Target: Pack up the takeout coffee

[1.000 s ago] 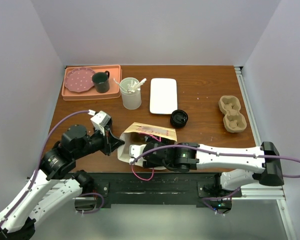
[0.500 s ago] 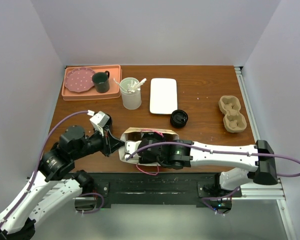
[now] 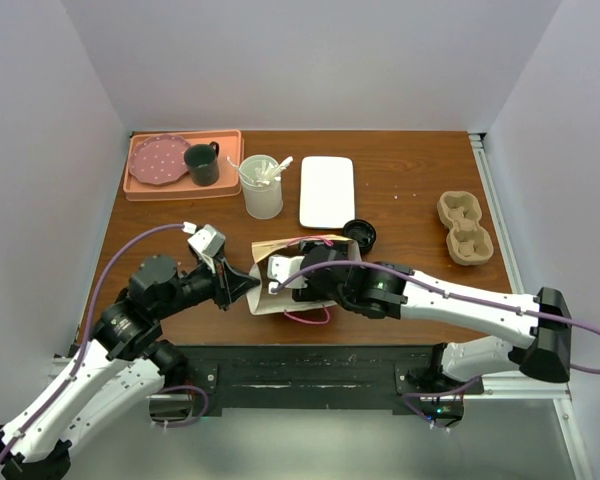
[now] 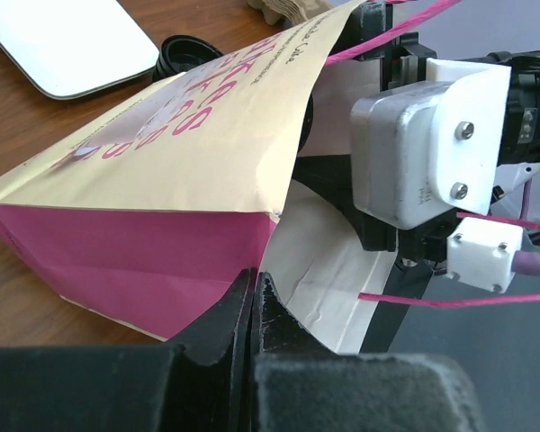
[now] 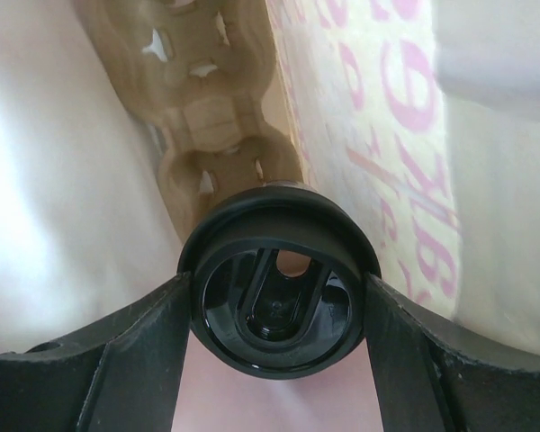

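Note:
A paper bag [image 3: 273, 302] with pink lettering lies near the table's front edge, and it also shows in the left wrist view [image 4: 162, 153]. My left gripper [image 4: 255, 283] is shut on the bag's mouth edge, at the bag's left in the top view [image 3: 248, 284]. My right arm [image 3: 380, 290] reaches into the bag, which hides its fingers in the top view. In the right wrist view my right gripper [image 5: 274, 310] is shut on a coffee cup's black lid [image 5: 274, 337] inside the bag. A cardboard cup carrier [image 5: 207, 108] lies just beyond it, and the bag's printed wall [image 5: 378, 108] is on the right.
A loose black lid [image 3: 361, 235] sits right behind the bag. A second cup carrier [image 3: 465, 228] lies at the right. A white tray [image 3: 327, 190], a clear cup of stirrers [image 3: 261, 186] and an orange tray [image 3: 155, 187] with a plate and mug stand at the back.
The bag has moved away from the front edge and turned a little. My right arm has gone with it, deeper in. My left gripper has followed, keeping hold of the edge.

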Controlling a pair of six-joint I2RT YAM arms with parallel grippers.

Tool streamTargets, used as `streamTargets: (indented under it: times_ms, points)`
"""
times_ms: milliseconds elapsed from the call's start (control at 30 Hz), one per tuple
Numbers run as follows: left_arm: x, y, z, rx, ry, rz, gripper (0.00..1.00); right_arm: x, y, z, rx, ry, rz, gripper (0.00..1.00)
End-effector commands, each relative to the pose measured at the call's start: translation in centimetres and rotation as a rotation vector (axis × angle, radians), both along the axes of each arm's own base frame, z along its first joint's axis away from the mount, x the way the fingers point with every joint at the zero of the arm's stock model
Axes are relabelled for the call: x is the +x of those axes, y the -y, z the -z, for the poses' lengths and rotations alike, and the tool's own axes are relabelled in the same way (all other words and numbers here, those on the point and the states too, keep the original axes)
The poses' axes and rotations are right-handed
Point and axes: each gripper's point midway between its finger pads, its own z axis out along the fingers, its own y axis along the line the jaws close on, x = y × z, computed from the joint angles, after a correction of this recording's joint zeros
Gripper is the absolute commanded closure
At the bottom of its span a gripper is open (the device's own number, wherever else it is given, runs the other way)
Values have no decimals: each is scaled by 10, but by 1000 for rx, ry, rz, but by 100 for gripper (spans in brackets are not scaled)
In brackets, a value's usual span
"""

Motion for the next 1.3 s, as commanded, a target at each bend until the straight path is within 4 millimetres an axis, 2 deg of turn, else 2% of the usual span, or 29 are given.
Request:
streamTargets:
  times_ms: [0,133,300,400,600,767,833,967,1167,1267]
  points:
    - [-1,5,-13,-32,73,38,100,0,1,-7,-33,63,-108,64]
    - [-4,6,-13,-38,68,52,100,3,7,6,-80,67,-114,64]
    - [-7,8,-12,-44,60,75,100,7,-7,4,-46,95,-156,64]
    - [-12,9,-11,-49,56,97,100,3,-13,10,-28,74,-191,64]
    - [-22,9,-4,-54,44,134,100,-8,-14,28,-21,-13,-230,64]
    - [-23,11,-2,-54,39,146,100,-4,-18,30,-21,14,-231,64]
    - [-23,10,-3,-52,45,147,100,-5,-19,38,-40,-1,-243,65]
    - [-23,10,0,-41,37,150,100,-6,-13,45,-58,-19,-229,65]
    - [-21,10,1,-25,41,149,100,-5,-6,39,-60,-5,-211,65]
    - [-20,11,0,-22,44,150,100,-5,-6,46,-61,-22,-226,65]
